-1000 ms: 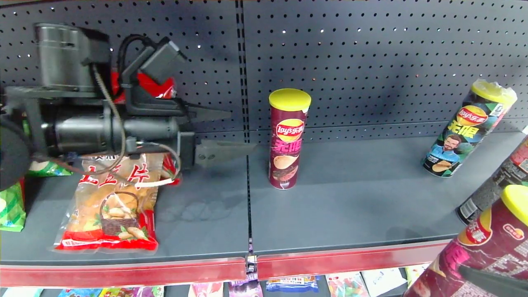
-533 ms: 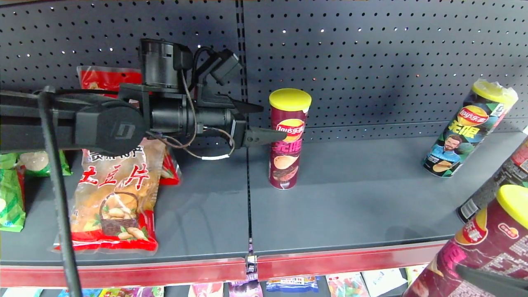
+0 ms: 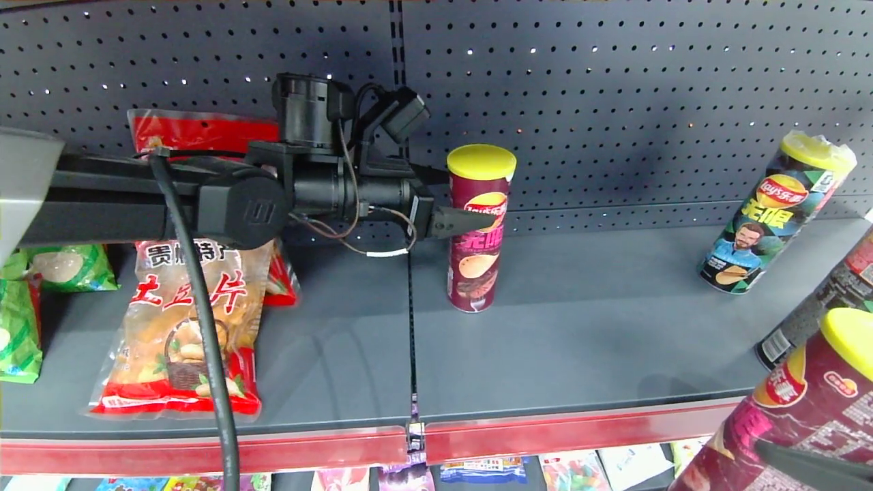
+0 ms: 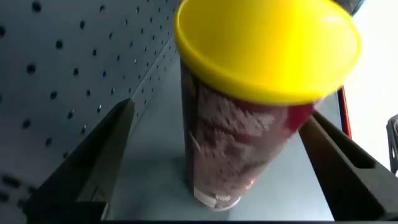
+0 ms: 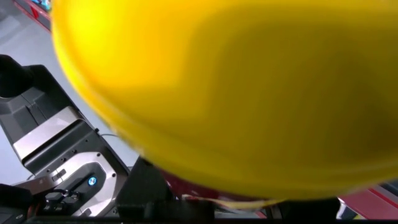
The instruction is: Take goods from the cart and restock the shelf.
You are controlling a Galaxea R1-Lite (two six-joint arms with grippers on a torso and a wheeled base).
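The head camera is looking forward and slightly down at the grey metal shelf (image 3: 580, 341) and its perforated dark back panel (image 3: 614, 82) from some way off. The left wrist camera is peering from very near along the left hand (image 3: 470, 198) at the maroon cardboard tube with a yellow plastic lid (image 4: 249, 143), sharing that tube, the shelf board and the panel with the head view. The right wrist camera is sitting almost against the yellow lid of a second maroon tube (image 5: 236, 93), also showing low on the head view's right.
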